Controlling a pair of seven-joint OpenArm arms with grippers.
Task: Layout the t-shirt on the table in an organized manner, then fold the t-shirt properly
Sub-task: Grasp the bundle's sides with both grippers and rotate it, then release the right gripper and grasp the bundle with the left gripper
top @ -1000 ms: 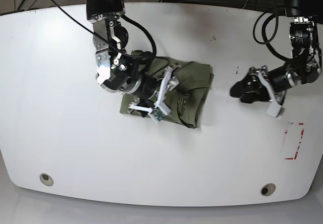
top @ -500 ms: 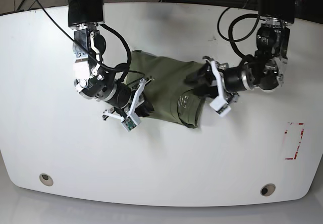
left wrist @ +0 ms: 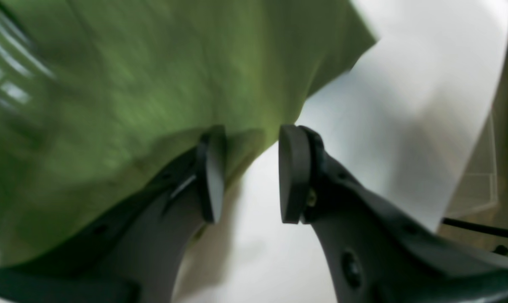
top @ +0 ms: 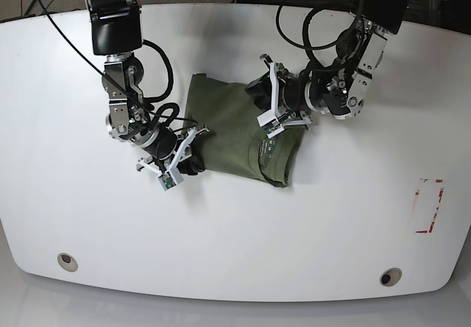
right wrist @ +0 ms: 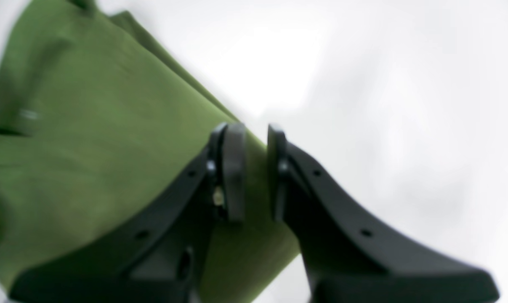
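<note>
Cloth fills the middle of the table (top: 331, 216): the t-shirt (top: 228, 132), olive green, lies partly folded and rumpled, a little left of centre and well apart from the red tape mark (top: 429, 206) near the right edge.

On the left side of the base view, the right gripper (top: 190, 163) sits low at the shirt's lower left corner. In its wrist view the two dark pads stand close together with the fabric's edge pinched between them, so it is grasping the t-shirt. The rest of the cloth spreads away to the left of the pads, with white tabletop to their right.

Further right, the left gripper (top: 257, 100) reaches in at the shirt's upper right edge. Its wrist view shows the pads apart, with a clear gap between them. A hem of the green fabric comes down into the upper part of that gap and touches the left pad, while bare tabletop shows below; the jaws are not clamped on it.

Two round grommet holes (top: 68, 261) sit near the table's front edge.
</note>
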